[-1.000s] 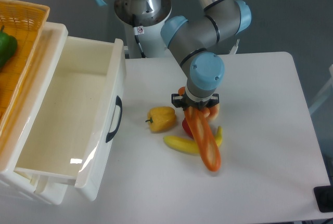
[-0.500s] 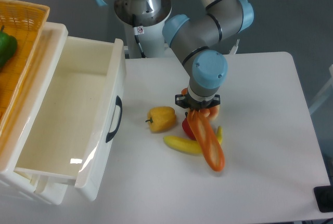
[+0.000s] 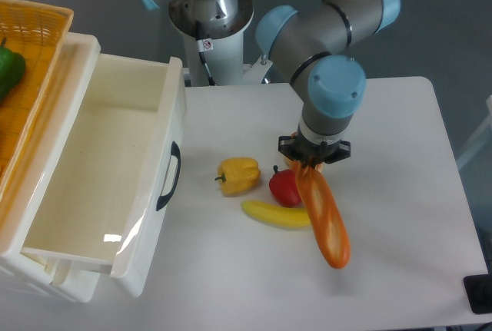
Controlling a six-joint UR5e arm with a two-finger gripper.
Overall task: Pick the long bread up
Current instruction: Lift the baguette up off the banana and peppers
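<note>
Now my gripper (image 3: 313,163) is squeezed tight on the top end of the long bread (image 3: 326,220). I see the bread hang down from it, tilted, with its low end off the white table (image 3: 400,162). A yellow banana (image 3: 275,213) lies just under the bread's side. A red pepper (image 3: 285,187) sits beside it, and a yellow pepper (image 3: 239,175) is near the open white drawer (image 3: 92,185).

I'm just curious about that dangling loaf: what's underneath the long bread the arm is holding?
Under the long bread, held by the gripper, lie the banana's right end and white table. Whatever sits behind its upper part is covered.
</note>
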